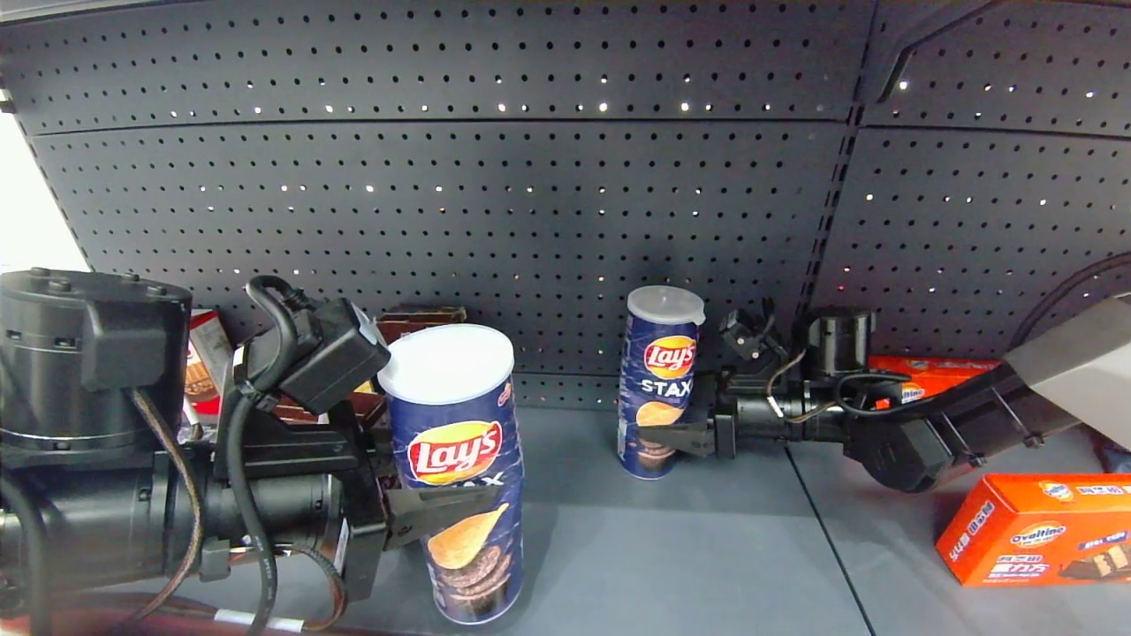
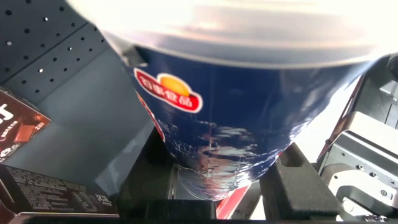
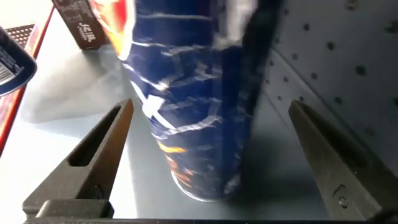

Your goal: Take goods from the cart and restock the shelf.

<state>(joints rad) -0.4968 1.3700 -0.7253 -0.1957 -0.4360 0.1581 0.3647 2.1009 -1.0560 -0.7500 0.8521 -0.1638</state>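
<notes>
Two dark blue chip cans with white lids are at the grey shelf [image 1: 689,548]. The nearer can [image 1: 455,459] is at the front left, and my left gripper [image 1: 442,512] is shut on its middle; from the left wrist the same can [image 2: 236,124] sits tight between the fingers [image 2: 298,183]. The farther can [image 1: 661,380] stands upright mid-shelf near the pegboard. My right gripper [image 1: 663,442] is open around its lower half. In the right wrist view that can [image 3: 193,112] has a gap to each finger [image 3: 99,149].
An orange box [image 1: 1034,530] lies at the front right, and another orange box [image 1: 928,371] rests behind the right arm. Brown chocolate boxes [image 1: 424,314] stand at the back left behind the left arm. The perforated back wall [image 1: 565,221] closes the shelf.
</notes>
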